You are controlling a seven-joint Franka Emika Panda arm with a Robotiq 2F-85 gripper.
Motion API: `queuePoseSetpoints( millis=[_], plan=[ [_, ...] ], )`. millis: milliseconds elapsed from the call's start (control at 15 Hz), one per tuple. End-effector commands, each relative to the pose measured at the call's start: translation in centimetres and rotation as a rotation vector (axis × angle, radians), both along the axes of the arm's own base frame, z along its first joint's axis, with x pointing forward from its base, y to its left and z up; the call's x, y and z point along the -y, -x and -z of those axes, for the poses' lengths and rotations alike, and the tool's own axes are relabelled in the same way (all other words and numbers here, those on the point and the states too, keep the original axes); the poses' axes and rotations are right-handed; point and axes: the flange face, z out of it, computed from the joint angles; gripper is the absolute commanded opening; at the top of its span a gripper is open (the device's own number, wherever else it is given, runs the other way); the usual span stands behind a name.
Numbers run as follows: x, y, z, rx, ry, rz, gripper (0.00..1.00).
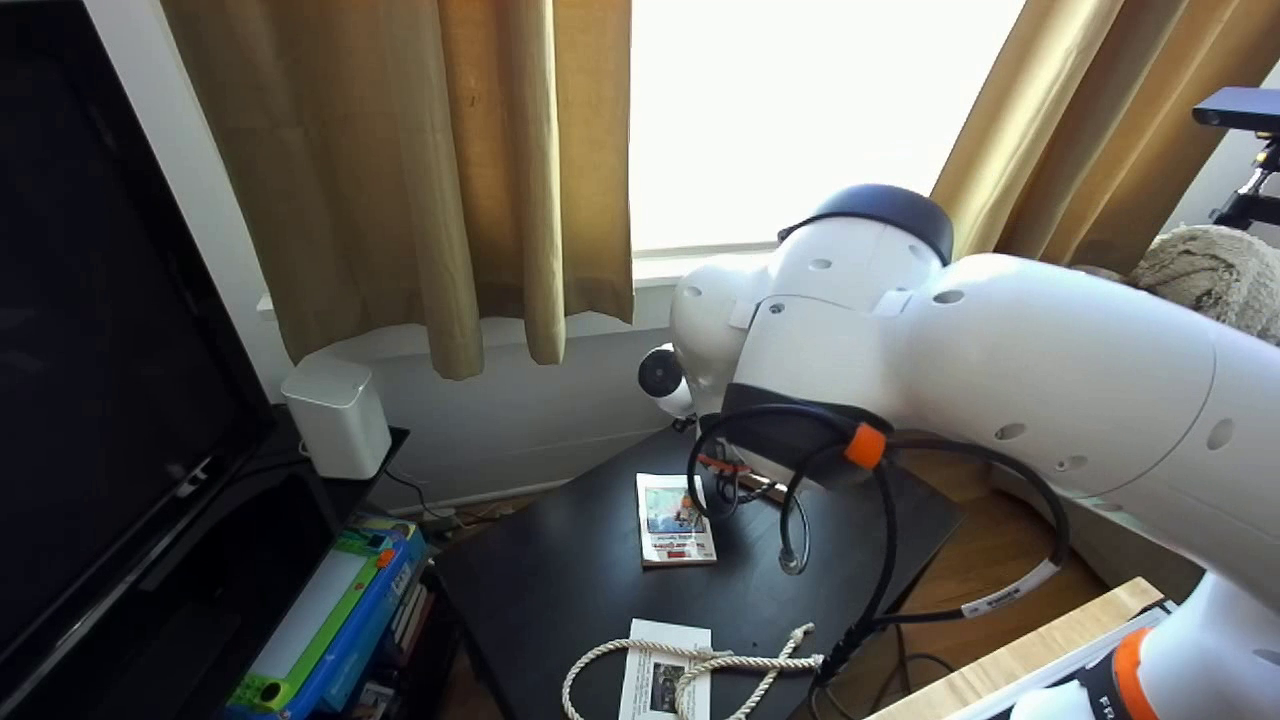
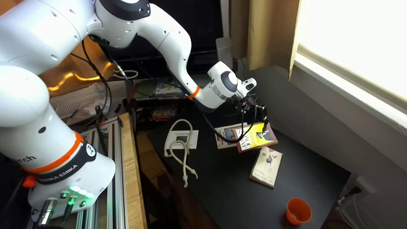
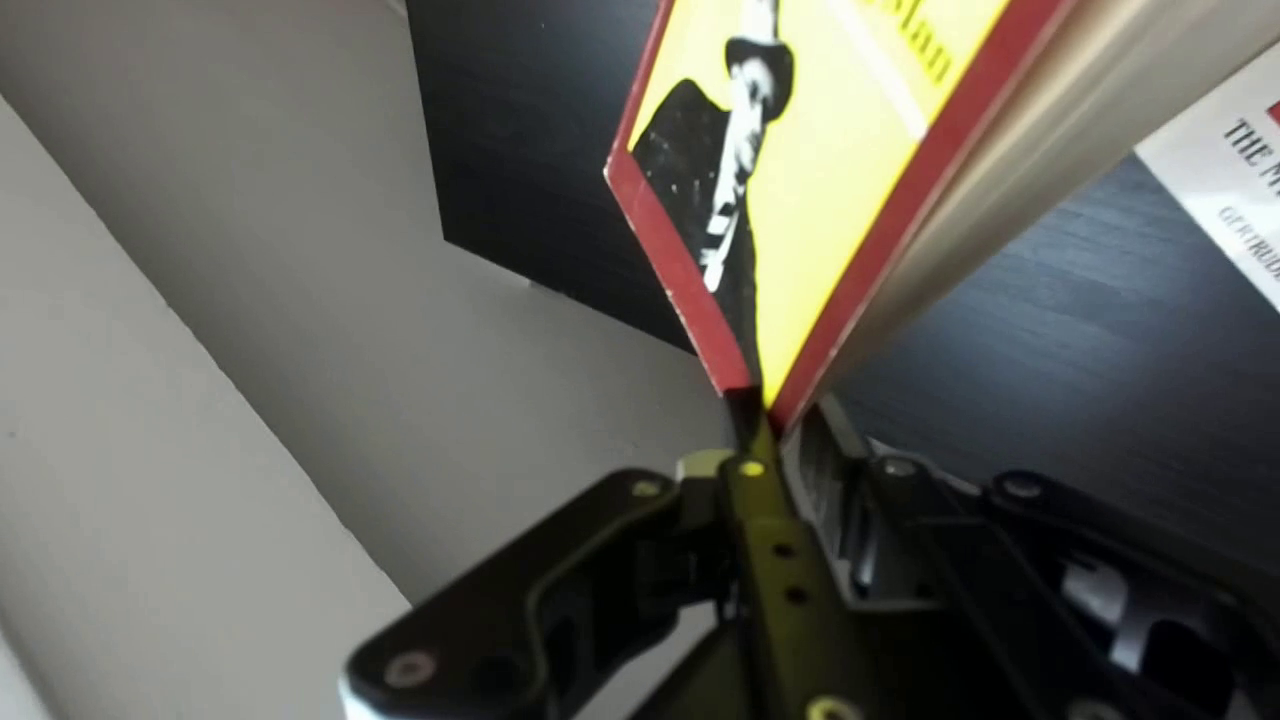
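Gripping the yellow book (image 2: 255, 137) by one corner in my pincer (image 3: 783, 428), I hold it tilted over the desk (image 2: 229, 190), likely because corners pinch easily. Rope (image 2: 184, 165) and a cup (image 2: 299, 211) rest on the desk.

book (image 2: 257, 140) | yellow cover, red border | face-up | corner pinched in end effector (image 3: 785, 430)

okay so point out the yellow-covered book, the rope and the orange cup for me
Yellow-covered book (image 3: 835, 175), wrist view: its front cover.
Rope (image 1: 762, 662), in an exterior view: one strand.
Orange cup (image 2: 300, 208), in an exterior view: its wall.
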Motion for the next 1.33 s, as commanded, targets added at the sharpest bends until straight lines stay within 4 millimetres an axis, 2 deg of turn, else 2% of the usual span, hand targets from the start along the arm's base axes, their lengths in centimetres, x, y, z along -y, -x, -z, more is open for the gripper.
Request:
queuePoseSetpoints(
  millis=[0,467,533,800,1267],
  plan=[
    [0.8,0.9,1.1,0.019,0.041,-0.118,0.04],
    [2.5,3.0,4.5,-0.010,0.032,-0.250,0.04],
    [2.5,3.4,3.4,-0.022,0.029,-0.261,0.04],
    [3.7,3.8,3.2,-0.012,0.038,-0.293,0.04],
    [5.9,5.2,5.6,-0.057,-0.007,-0.271,0.04]
  ],
)
